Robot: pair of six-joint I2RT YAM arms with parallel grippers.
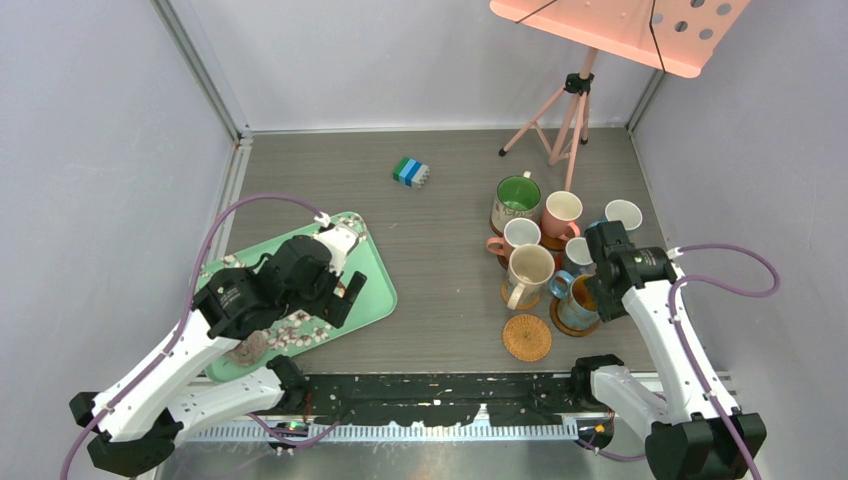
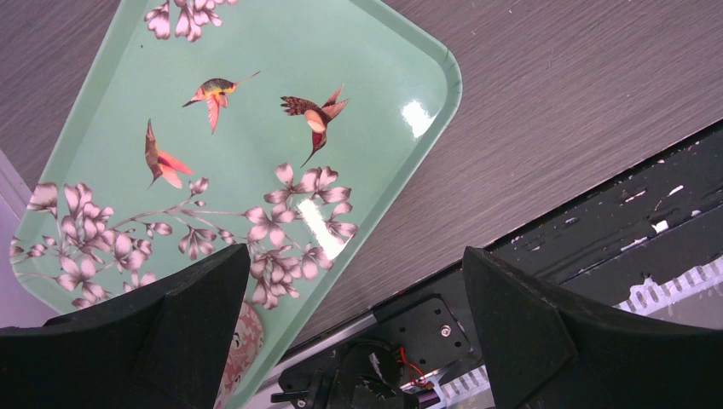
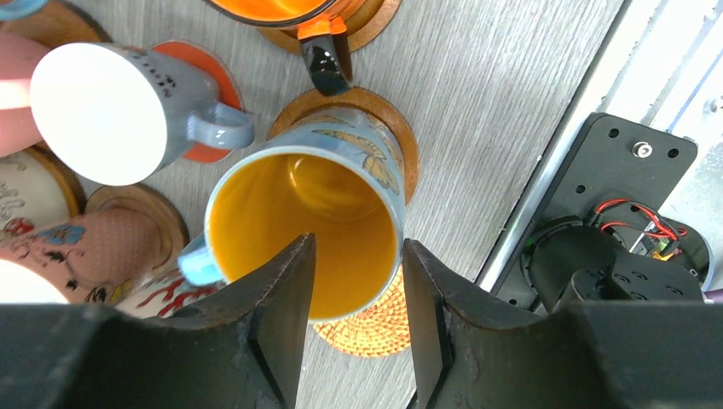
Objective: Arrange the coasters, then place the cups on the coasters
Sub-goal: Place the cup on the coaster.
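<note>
From above, the cups (image 1: pixel 540 240) cluster at the right, most on coasters, while the wicker coaster (image 1: pixel 527 337) nearest the arms sits bare. The left gripper (image 2: pixel 354 341) hangs wide apart over the green tray (image 2: pixel 281 153), holding nothing. The right gripper (image 3: pixel 358 290) stands partly parted astride the yellow-inside mug (image 3: pixel 307 230) rim on its wooden coaster (image 3: pixel 401 128); gripped or released, I cannot tell.

The tray (image 1: pixel 372 262) lies on the left half of the table (image 1: pixel 440 180), its near corner close to the front rail (image 1: pixel 440 385). The left gripper (image 1: pixel 345 290) hangs over the tray. A toy block (image 1: pixel 411 172) sits toward the back, near the middle. The cups (image 1: pixel 530 275) stand clustered on the right, most of them on coasters (image 3: pixel 358 102) (some bases are hidden, so not every one can be checked). The right gripper (image 3: pixel 354 294) hovers over the cup nearest the right arm (image 3: pixel 307 230), which stands on a coaster. One woven coaster (image 1: pixel 527 337) lies bare in front of the cluster, toward the rail. A stand (image 1: pixel 570 105) rises at the back right, behind the cups.
</note>
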